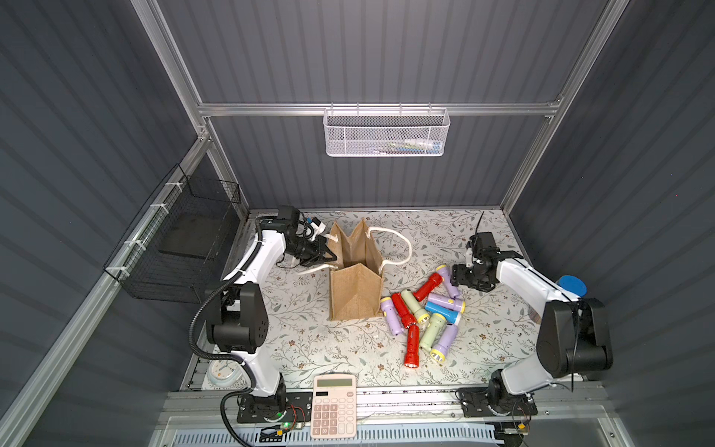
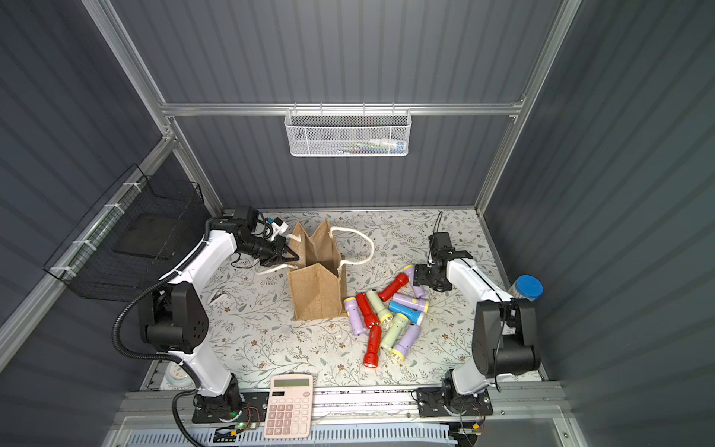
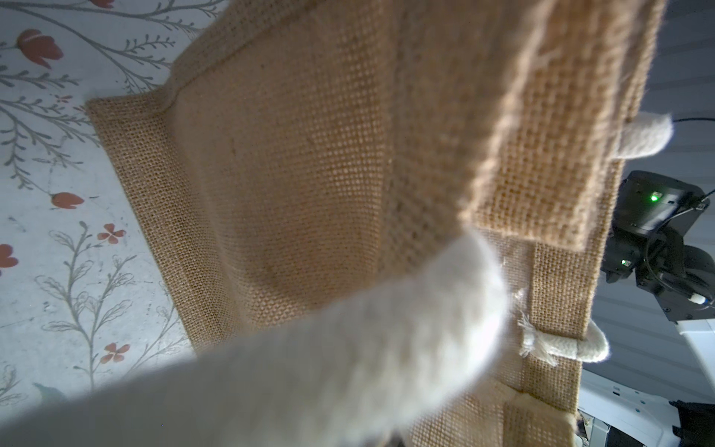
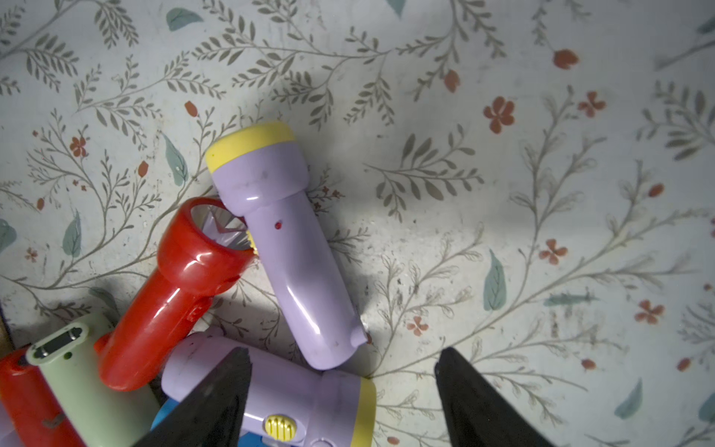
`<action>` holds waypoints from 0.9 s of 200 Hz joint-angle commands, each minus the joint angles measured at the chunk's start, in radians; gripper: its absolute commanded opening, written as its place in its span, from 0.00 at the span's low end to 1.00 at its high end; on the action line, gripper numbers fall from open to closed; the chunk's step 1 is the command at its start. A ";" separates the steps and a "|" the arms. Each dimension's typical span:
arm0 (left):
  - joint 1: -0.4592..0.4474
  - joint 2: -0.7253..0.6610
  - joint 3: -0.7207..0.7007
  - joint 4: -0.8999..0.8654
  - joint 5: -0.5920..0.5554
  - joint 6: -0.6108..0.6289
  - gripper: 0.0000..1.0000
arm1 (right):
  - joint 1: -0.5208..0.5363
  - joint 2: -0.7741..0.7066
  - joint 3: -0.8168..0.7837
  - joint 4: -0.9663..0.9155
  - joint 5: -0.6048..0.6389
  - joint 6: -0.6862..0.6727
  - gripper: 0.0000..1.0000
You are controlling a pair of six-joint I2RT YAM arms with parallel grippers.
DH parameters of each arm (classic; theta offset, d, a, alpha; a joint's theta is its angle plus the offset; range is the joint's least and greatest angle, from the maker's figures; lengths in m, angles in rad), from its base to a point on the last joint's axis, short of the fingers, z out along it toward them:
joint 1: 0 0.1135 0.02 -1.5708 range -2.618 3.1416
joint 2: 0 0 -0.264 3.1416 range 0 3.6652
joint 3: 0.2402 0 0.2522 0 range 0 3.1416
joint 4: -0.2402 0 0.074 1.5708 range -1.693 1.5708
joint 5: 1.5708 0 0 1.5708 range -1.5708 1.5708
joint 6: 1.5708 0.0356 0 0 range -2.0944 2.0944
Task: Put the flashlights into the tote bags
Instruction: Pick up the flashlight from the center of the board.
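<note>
Flashlights (image 1: pixel 423 313) lie heaped just beside the tote bag (image 1: pixel 356 298), none visibly inside it. The left gripper (image 1: pixel 329 253) is clamped on the bag's rim, apparently to hold its mouth open. Across the bag, the right gripper (image 4: pixel 345 354) hovers, fingers spread, over a lilac flashlight (image 4: pixel 286 247), likely the next pick.

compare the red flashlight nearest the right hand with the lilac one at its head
The red flashlight is red all over; the lilac flashlight has a yellow rim. The red one's reflector shows; the lilac one's lens is turned away. Both lie on their sides, same flared shape.
</note>
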 commanded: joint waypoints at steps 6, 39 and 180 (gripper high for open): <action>0.009 0.017 0.019 -0.026 -0.022 0.030 0.00 | 0.030 0.069 0.049 -0.056 0.077 -0.065 0.75; 0.011 0.022 0.025 -0.028 -0.024 0.030 0.00 | 0.049 0.100 0.062 -0.064 0.073 -0.104 0.75; 0.012 0.029 0.025 -0.034 -0.019 0.032 0.00 | 0.095 0.247 0.089 -0.062 0.147 -0.120 0.64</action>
